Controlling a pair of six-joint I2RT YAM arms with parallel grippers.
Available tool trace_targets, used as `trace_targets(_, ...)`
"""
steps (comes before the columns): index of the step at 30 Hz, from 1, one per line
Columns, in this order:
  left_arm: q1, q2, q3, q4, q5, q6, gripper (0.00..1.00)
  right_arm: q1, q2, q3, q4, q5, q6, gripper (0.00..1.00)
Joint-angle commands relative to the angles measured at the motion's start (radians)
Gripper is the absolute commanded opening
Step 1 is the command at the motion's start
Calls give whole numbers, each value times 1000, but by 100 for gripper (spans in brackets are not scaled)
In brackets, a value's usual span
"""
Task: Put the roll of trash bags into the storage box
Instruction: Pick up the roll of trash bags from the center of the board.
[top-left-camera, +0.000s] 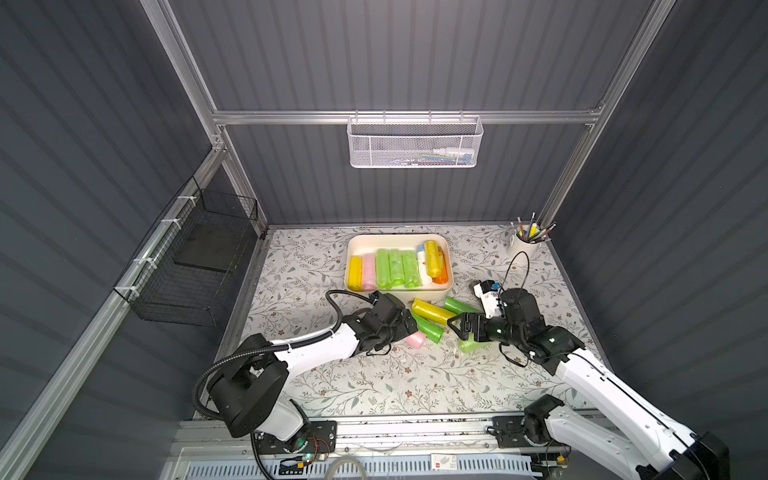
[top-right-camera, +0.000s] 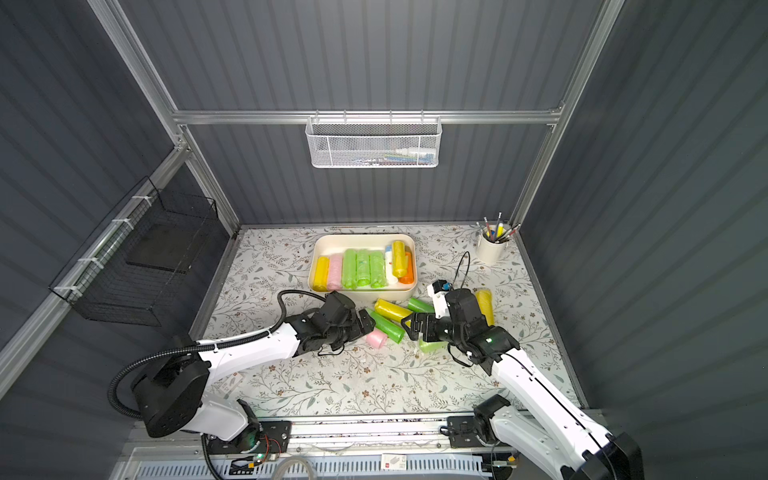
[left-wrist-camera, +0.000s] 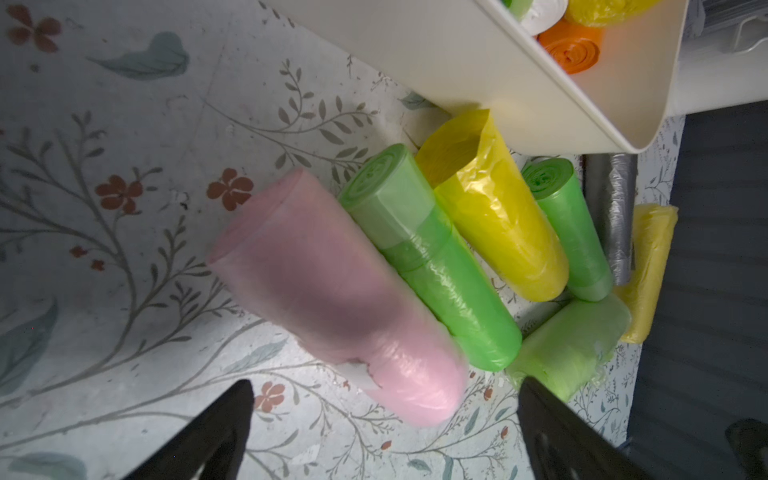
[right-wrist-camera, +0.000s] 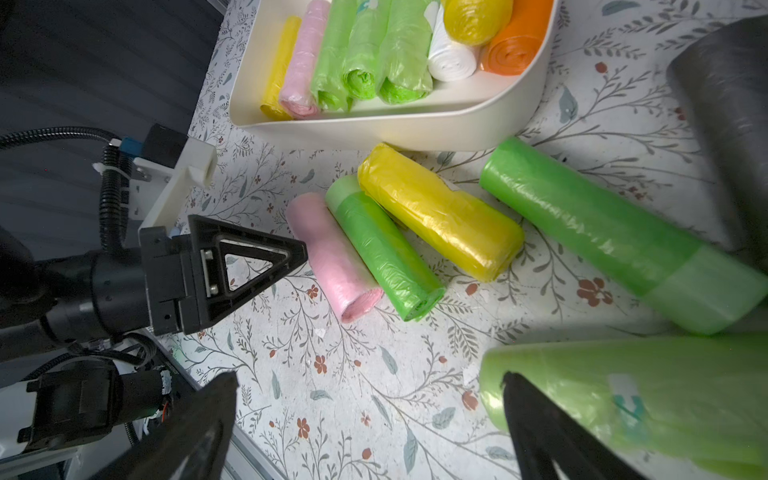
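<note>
The pink roll of trash bags (left-wrist-camera: 332, 291) lies on the floral tabletop (left-wrist-camera: 124, 124) at the centre of the left wrist view, outside the storage box (top-left-camera: 419, 294) and against a green roll (left-wrist-camera: 432, 266). It looks light, soft and slick: thin wound film, likely to dent and roll. The left gripper (left-wrist-camera: 384, 388) hangs with its fingers spread wide, holding nothing. Mid-length across the barrel seems the best hold. The right gripper (right-wrist-camera: 370, 376) is likewise spread and empty, beside a pale green roll (right-wrist-camera: 623, 399).

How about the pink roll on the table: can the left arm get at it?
Probably yes. The left gripper is open and the pink roll ends between its jaws; a green roll lies against it and may crowd one side.
</note>
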Motion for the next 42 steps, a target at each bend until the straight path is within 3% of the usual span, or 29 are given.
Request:
trace_targets(1, -28, 6, -8, 52, -87, -87, 95, 3, -19, 1, -22, 16, -7, 99)
trace_targets(17, -54, 96, -42, 176, -100, -163, 85, 1, -66, -35, -43, 24, 49, 99)
trace_targets(32, -61, 157, -6, 130, -107, -160, 80, 1, -72, -40, -60, 41, 28, 99)
trace_targets(36, -61, 178, 20, 89, -108, -146, 74, 0, -73, -44, -61, 44, 24, 99)
trace_targets(42, -62, 193, 36, 68, -123, -135, 72, 1, -73, -54, -56, 53, 23, 99)
